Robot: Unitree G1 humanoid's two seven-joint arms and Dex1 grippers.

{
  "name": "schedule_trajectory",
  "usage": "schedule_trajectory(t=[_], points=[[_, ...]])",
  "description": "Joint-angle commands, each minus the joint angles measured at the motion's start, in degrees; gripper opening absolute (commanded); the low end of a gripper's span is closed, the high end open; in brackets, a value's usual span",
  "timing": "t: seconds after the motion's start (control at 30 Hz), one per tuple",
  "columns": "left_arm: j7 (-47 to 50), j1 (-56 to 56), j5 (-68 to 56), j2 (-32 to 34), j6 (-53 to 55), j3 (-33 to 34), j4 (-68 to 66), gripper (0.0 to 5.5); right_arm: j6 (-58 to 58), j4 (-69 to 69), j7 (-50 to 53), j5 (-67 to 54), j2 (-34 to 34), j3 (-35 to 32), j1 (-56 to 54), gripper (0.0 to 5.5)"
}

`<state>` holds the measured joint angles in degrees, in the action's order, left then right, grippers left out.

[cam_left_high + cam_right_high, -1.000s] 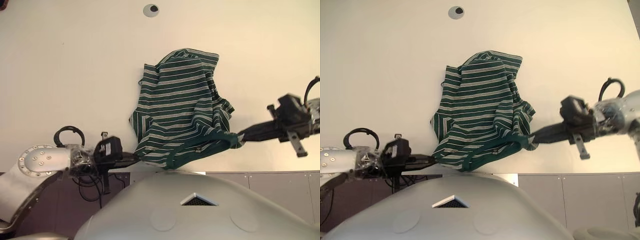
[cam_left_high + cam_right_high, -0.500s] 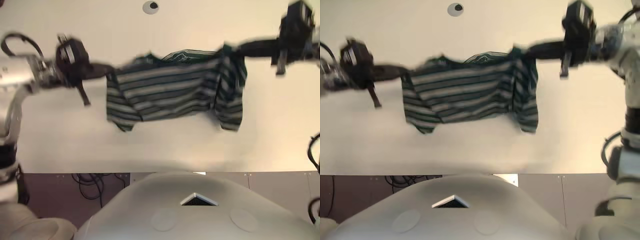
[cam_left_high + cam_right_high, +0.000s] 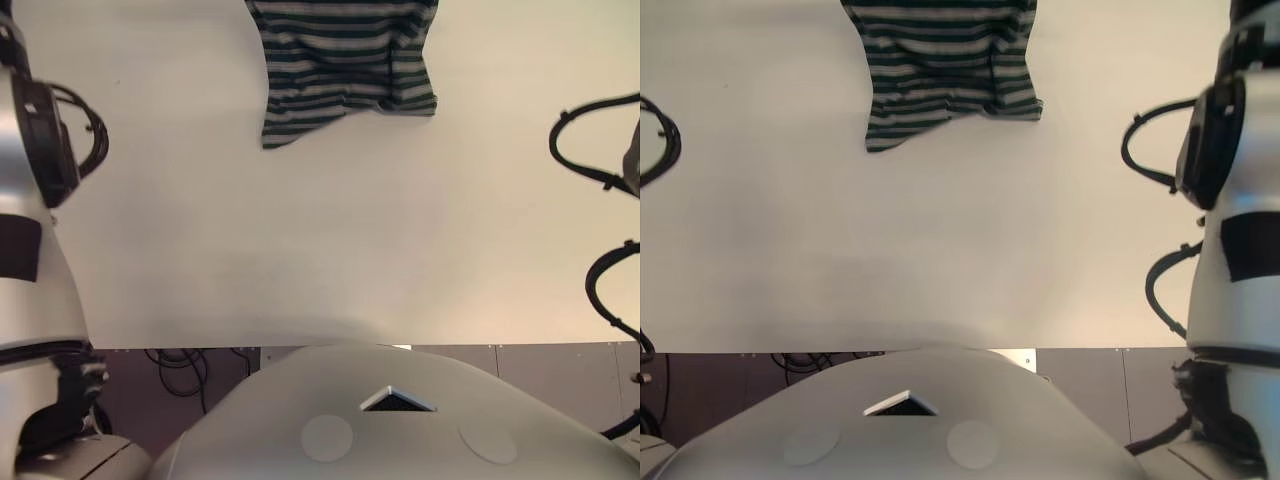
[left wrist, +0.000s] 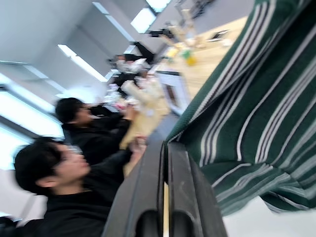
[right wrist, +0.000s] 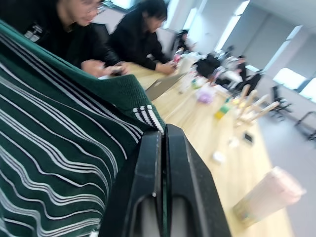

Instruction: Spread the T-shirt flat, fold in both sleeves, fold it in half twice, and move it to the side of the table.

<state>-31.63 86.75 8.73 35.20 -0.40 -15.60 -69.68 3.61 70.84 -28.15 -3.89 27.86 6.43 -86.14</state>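
The green T-shirt (image 3: 345, 60) with white stripes hangs spread by its upper edge above the far part of the cream table (image 3: 300, 240). Its lower hem dangles crumpled, the left corner hanging lowest. In the left wrist view my left gripper (image 4: 165, 145) is shut on a fold of the T-shirt (image 4: 256, 123). In the right wrist view my right gripper (image 5: 163, 129) is shut on the ribbed edge of the T-shirt (image 5: 49, 148). Both arms are raised high at the sides of the table.
The table top stretches wide beneath the hanging shirt, and its front edge (image 3: 320, 345) runs close to me. Black cables (image 3: 185, 360) hang under that edge at the left.
Both grippers have lifted the T-shirt from the near table edge, pulled it apart sideways and carried it up and away. The grippers have risen out of the eye views.
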Motion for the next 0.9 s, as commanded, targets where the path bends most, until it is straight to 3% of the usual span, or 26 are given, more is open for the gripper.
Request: schedule_trajectory(t=[0.03,0.23,0.3,0.43,0.5,0.57,0.63,0.9], points=[[7.1,9.8,5.6,1.8,-2.1,0.3,-7.2,0.02,-3.2,5.7,7.3,3.2,0.6,-3.4,-11.3,0.0],[8.0,13.1,9.0,1.7,-2.9,2.1,-8.8,0.02,-3.8,7.1,8.0,5.5,1.0,-7.2,-14.8,0.0],[4.0,9.9,8.7,1.6,-4.3,2.9,-8.6,0.02,-3.9,6.7,0.9,6.2,1.1,-6.7,-11.7,0.0],[-14.4,-4.8,2.8,1.4,-9.1,6.5,-4.5,0.02,-4.2,1.3,-30.2,3.3,4.2,-6.1,2.3,0.0],[-25.6,-19.1,-4.2,2.3,-6.4,8.2,10.0,0.02,1.4,-10.8,-46.1,-1.7,7.2,-6.2,13.4,0.0],[-34.0,-45.1,-28.6,9.3,19.4,11.1,55.2,0.02,22.8,-39.1,-60.1,-16.9,16.2,-7.0,29.8,0.0],[-37.6,-62.3,-44.8,17.6,33.6,13.5,83.2,0.02,34.7,-54.3,-64.3,-25.6,23.2,-8.2,38.3,0.0],[-42.5,-84.7,-55.0,29.3,43.2,21.6,107.6,0.02,39.5,-82.8,-64.3,-38.0,34.8,-8.2,60.8,0.0]])
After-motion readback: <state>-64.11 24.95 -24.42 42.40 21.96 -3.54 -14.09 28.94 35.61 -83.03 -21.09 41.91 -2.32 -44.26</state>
